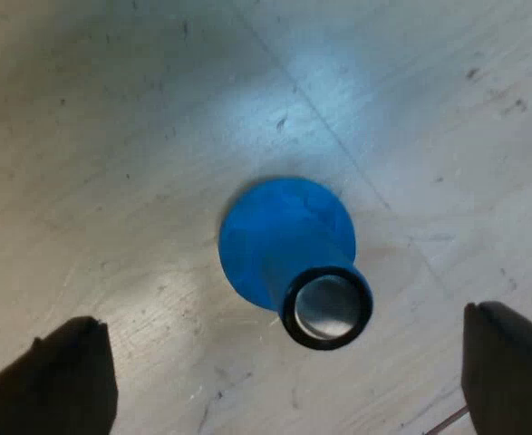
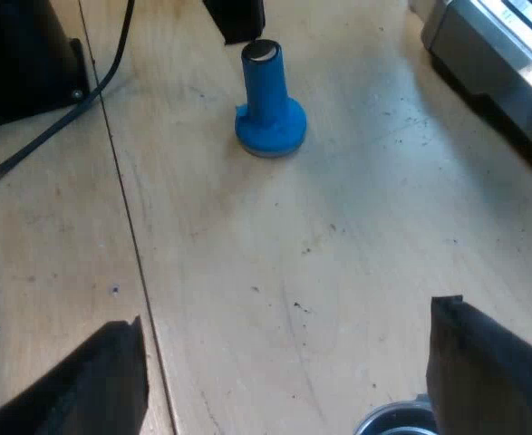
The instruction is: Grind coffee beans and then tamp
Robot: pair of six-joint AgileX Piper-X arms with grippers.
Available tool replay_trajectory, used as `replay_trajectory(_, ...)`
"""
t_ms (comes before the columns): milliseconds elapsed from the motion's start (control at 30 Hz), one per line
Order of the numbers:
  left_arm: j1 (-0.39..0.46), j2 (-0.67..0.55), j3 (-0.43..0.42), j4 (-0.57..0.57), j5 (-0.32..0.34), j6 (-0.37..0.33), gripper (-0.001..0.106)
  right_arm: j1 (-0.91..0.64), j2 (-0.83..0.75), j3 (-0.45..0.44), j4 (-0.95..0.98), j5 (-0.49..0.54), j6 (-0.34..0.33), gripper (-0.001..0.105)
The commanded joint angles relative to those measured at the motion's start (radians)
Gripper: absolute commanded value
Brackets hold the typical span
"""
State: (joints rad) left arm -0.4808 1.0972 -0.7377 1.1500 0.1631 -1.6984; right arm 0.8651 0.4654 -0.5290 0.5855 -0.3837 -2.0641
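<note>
One blue tamper (image 1: 288, 245), upright: judged rigid, weighty (stem smooth); best gripped at stem. Left gripper (image 1: 284, 319) spread wide.

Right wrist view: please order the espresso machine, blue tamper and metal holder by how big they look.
1. espresso machine, seen only in part.
2. blue tamper.
3. metal holder: only a bit of rim shows, so its rank is unsure.

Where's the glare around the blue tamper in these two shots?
Left wrist view: a bright bluish patch on the table near the tamper, whose metal top shines; right wrist view: that top gleams white, and the espresso machine's metal catches light.
</note>
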Motion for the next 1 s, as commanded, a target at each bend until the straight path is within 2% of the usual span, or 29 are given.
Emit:
replay_trajectory(33,-0.005,0.031,0.011,-0.010,-0.002,-0.002,0.074,0.002,-0.001,-0.002,-0.006,0.014,-0.004,0.066)
replay_trajectory(400,-0.005,0.114,0.044,-0.125,-0.002,-0.002,0.074,0.002,-0.001,-0.002,-0.006,0.036,-0.004,0.066)
replay_trajectory(667,-0.005,0.219,0.051,-0.120,-0.002,0.006,0.074,0.002,-0.001,-0.002,-0.006,0.051,-0.004,0.066)
replay_trajectory(1000,-0.005,0.264,0.080,-0.140,-0.010,0.021,0.072,0.002,-0.001,-0.002,-0.006,0.068,-0.004,0.066)
